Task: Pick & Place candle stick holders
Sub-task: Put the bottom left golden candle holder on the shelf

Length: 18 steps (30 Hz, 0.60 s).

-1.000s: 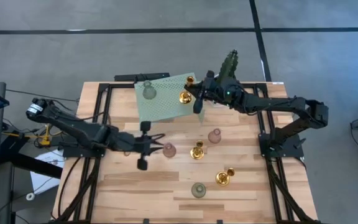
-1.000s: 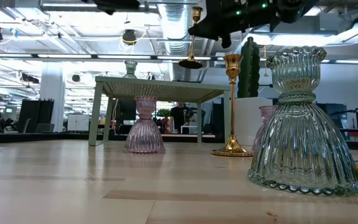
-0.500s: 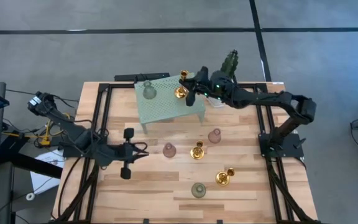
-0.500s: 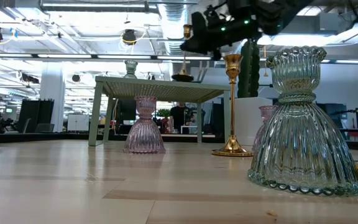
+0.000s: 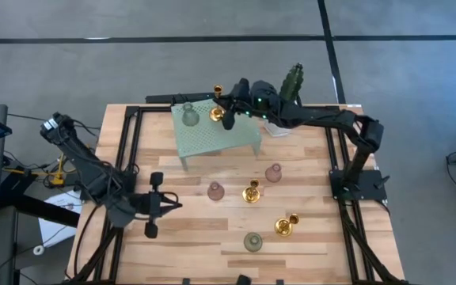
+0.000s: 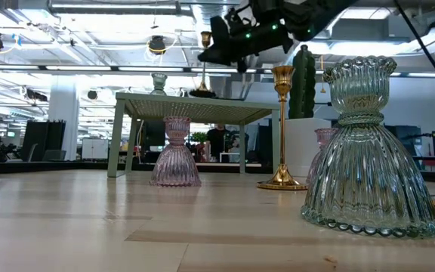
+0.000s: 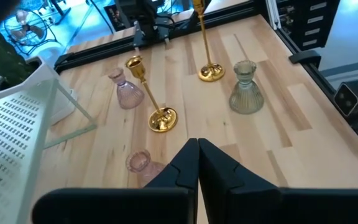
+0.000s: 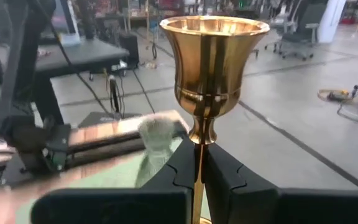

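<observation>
Above, the right gripper (image 5: 226, 119) is clamped on the stem of a gold candle stick holder (image 5: 217, 113), holding it upright over the pale green perforated stand (image 5: 232, 136), near a grey-green holder (image 5: 188, 115) standing on it. The left gripper (image 5: 174, 205) hovers with fingers closed together and empty, over the wooden table (image 5: 196, 237). Two pink (image 5: 215, 190), two gold (image 5: 251, 192) and one grey-green holder (image 5: 252, 241) stand on the table.

No text, label, brand, number or sign is legible in any view.
</observation>
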Tool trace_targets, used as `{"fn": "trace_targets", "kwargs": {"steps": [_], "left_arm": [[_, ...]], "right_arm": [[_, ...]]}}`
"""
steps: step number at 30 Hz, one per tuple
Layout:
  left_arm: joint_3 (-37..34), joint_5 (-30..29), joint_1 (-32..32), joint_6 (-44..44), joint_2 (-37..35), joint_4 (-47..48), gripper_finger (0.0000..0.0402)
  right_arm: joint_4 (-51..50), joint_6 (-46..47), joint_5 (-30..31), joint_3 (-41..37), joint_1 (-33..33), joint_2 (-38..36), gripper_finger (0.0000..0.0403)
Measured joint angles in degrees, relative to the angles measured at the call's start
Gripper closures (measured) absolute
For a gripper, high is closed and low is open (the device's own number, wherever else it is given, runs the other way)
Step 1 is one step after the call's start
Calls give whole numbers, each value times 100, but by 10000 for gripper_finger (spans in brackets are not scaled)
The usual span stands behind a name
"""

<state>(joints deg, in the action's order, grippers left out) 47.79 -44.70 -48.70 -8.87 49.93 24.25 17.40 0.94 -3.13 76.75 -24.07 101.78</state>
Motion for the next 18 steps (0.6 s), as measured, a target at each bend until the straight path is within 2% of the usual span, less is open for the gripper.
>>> {"fn": "trace_targets", "kwargs": {"steps": [18], "left_arm": [[0, -119, -151, -84, 4, 41, 394]], "right_arm": [[-630, 190, 167, 2, -541, -15, 399]]}}
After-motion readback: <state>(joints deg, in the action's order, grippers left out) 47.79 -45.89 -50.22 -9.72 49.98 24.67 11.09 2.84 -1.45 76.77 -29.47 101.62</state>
